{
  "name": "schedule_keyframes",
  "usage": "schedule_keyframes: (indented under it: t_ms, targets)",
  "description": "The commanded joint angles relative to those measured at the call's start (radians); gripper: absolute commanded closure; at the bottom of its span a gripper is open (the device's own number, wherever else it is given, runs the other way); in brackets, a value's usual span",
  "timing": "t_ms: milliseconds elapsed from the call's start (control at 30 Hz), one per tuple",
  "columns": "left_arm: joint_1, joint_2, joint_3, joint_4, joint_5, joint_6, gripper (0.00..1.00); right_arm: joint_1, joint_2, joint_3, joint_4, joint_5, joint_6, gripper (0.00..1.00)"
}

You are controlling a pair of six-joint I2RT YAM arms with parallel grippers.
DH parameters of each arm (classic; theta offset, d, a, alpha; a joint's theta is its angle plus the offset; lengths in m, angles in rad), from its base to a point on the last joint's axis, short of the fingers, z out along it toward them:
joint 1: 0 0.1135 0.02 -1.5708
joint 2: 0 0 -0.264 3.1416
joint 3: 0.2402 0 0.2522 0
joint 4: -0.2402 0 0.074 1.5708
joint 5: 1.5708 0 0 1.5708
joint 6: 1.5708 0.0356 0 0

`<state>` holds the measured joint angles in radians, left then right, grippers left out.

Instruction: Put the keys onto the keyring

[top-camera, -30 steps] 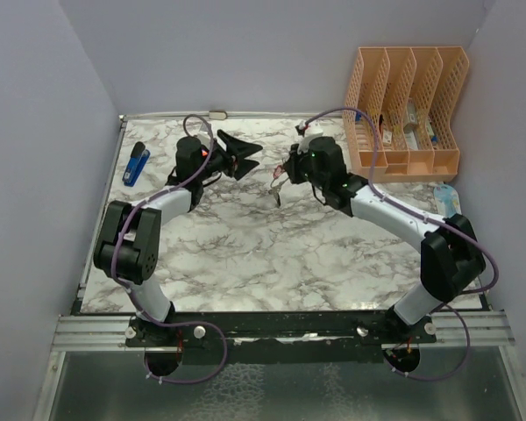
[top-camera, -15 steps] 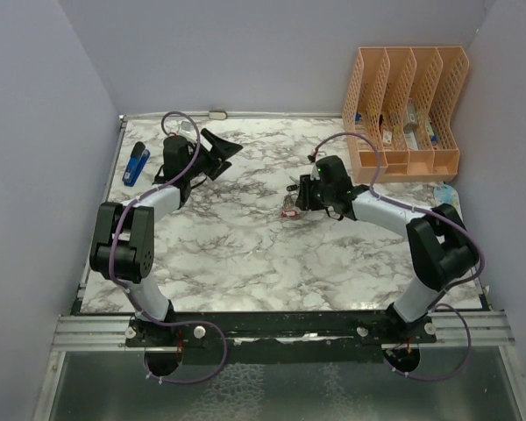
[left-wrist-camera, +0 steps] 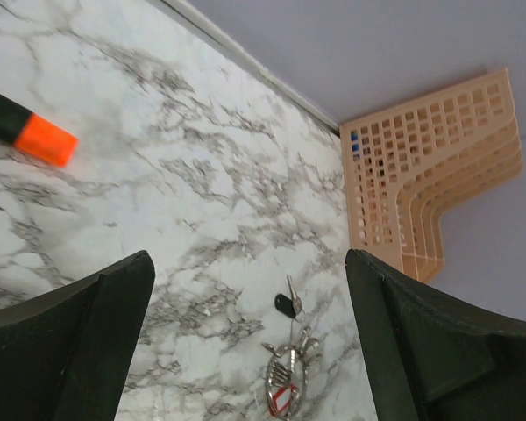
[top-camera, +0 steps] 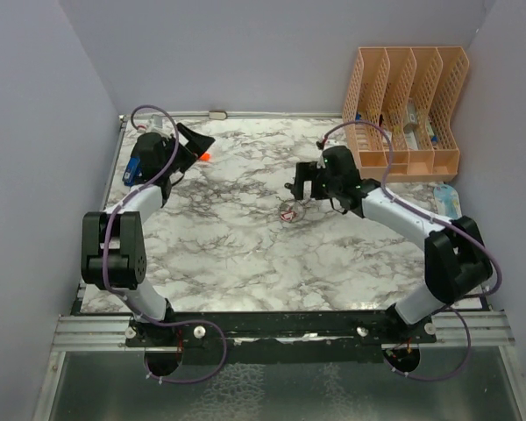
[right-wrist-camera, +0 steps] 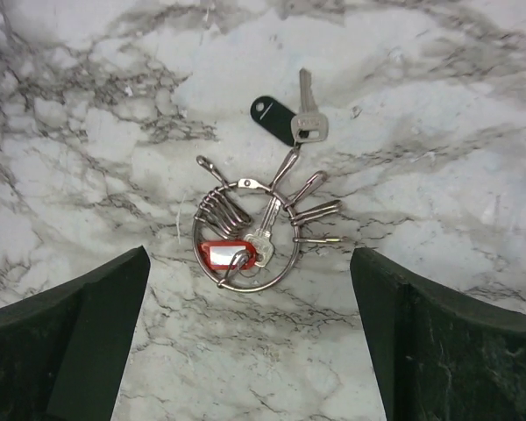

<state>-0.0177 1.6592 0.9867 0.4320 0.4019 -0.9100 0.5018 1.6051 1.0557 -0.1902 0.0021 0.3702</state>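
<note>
The right wrist view best resolves the keyring (right-wrist-camera: 245,232): it lies flat on the marble surface (right-wrist-camera: 438,175) below the right gripper (right-wrist-camera: 247,254), whose fingers are spread and empty. One red tag (right-wrist-camera: 223,254) and one silver key (right-wrist-camera: 263,239) lie inside it. A second key (right-wrist-camera: 308,110), beside one black tag (right-wrist-camera: 272,117), points its blade away from the ring. The left wrist view adds an orange-capped marker (left-wrist-camera: 35,136). The left gripper (left-wrist-camera: 247,263) also has its fingers spread and empty.
</note>
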Motion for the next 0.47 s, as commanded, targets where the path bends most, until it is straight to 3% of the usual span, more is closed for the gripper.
schedule_keyframes:
  t_ms: [0, 433]
  targets:
    - [0.067, -0.066, 0.007, 0.009, -0.046, 0.096, 0.06, -0.005, -0.136, -0.003, -0.016, 0.176, 0.029, 0.01]
    - [0.204, -0.125, 0.007, -0.004, -0.091, 0.214, 0.05, -0.005, -0.404, -0.161, 0.117, 0.207, -0.048, 0.01]
